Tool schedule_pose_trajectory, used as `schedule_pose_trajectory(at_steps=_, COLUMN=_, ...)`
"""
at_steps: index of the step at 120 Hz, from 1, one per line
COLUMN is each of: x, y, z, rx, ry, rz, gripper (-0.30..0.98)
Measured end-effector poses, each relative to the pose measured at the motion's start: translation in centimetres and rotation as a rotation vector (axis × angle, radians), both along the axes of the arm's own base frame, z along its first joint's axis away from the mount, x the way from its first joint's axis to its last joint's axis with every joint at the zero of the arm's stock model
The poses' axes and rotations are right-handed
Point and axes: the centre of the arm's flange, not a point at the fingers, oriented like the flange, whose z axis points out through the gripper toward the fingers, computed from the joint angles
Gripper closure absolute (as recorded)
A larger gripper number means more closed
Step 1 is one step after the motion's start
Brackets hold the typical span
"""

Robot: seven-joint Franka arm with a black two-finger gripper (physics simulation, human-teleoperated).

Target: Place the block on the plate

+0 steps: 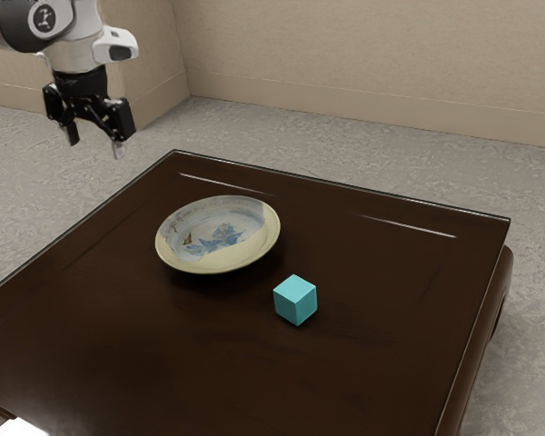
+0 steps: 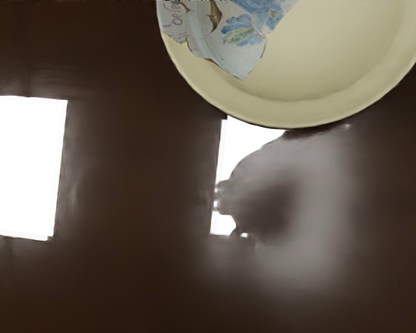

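Observation:
High above the table's far left side in the exterior view, my black gripper (image 1: 94, 145) hangs open, its two fingers apart with nothing between them. The round plate (image 1: 220, 234), cream-rimmed with a blue floral pattern, rests on the dark table, lower than my gripper and toward the exterior view's right. A turquoise block (image 1: 295, 301) sits on the table beside the plate, on the side away from my gripper, not touching it. In the wrist view part of the plate (image 2: 319, 76) appears.
The dark glossy table (image 1: 381, 363) has a raised edge. Bright white reflections (image 2: 24, 166) lie on its surface in the wrist view. Beige walls (image 1: 372, 54) stand behind, beyond a grey floor (image 1: 282, 132).

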Motion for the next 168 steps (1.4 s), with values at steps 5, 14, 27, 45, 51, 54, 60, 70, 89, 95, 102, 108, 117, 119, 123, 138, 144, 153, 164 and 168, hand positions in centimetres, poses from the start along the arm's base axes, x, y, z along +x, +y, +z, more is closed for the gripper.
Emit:
schedule_pose_trajectory(at_steps=5, x=0.1, y=-0.2, z=-0.1, rx=0.008, ry=-0.003, rz=0.001, gripper=0.00)
schedule_pose_trajectory(at_steps=14, x=0.3, y=-0.4, z=-0.1, rx=0.018, ry=-0.012, rz=0.006, gripper=0.00)
schedule_pose_trajectory(at_steps=27, x=1.6, y=-3.8, z=-2.6, rx=0.012, ry=0.024, rz=-0.040, gripper=0.00)
schedule_pose_trajectory(at_steps=45, x=2.0, y=-10.5, z=-11.2, rx=-0.056, ry=0.131, rz=-0.128, gripper=0.00)
schedule_pose_trajectory(at_steps=51, x=2.0, y=-12.7, z=-13.4, rx=-0.069, ry=0.149, rz=-0.157, gripper=0.00)
schedule_pose_trajectory(at_steps=54, x=2.1, y=-13.8, z=-14.4, rx=-0.073, ry=0.153, rz=-0.172, gripper=0.00)
schedule_pose_trajectory(at_steps=60, x=2.5, y=-15.9, z=-16.4, rx=-0.077, ry=0.164, rz=-0.201, gripper=0.00)
schedule_pose_trajectory(at_steps=70, x=2.8, y=-18.2, z=-20.3, rx=-0.081, ry=0.197, rz=-0.230, gripper=0.00)
schedule_pose_trajectory(at_steps=89, x=5.9, y=-19.2, z=-25.8, rx=-0.092, ry=0.182, rz=-0.230, gripper=0.00)
schedule_pose_trajectory(at_steps=95, x=7.0, y=-20.4, z=-27.1, rx=-0.100, ry=0.168, rz=-0.245, gripper=0.00)
schedule_pose_trajectory(at_steps=102, x=8.4, y=-21.5, z=-28.1, rx=-0.108, ry=0.143, rz=-0.256, gripper=0.00)
schedule_pose_trajectory(at_steps=108, x=9.6, y=-22.0, z=-28.8, rx=-0.114, ry=0.122, rz=-0.259, gripper=0.00)
schedule_pose_trajectory(at_steps=117, x=11.8, y=-22.6, z=-29.9, rx=-0.123, ry=0.089, rz=-0.259, gripper=0.00)
schedule_pose_trajectory(at_steps=119, x=12.2, y=-22.7, z=-30.1, rx=-0.125, ry=0.083, rz=-0.258, gripper=0.00)
schedule_pose_trajectory(at_steps=123, x=12.8, y=-22.8, z=-30.7, rx=-0.127, ry=0.076, rz=-0.257, gripper=0.00)
schedule_pose_trajectory(at_steps=138, x=13.9, y=-23.0, z=-31.9, rx=-0.132, ry=0.052, rz=-0.251, gripper=0.00)
schedule_pose_trajectory(at_steps=144, x=14.0, y=-23.1, z=-32.1, rx=-0.134, ry=0.046, rz=-0.248, gripper=0.00)
schedule_pose_trajectory(at_steps=153, x=14.0, y=-23.2, z=-32.7, rx=-0.140, ry=0.046, rz=-0.239, gripper=0.00)
schedule_pose_trajectory(at_steps=164, x=13.8, y=-23.7, z=-33.3, rx=-0.154, ry=0.050, rz=-0.229, gripper=0.00)
schedule_pose_trajectory(at_steps=168, x=13.8, y=-23.8, z=-33.6, rx=-0.158, ry=0.053, rz=-0.225, gripper=0.00)
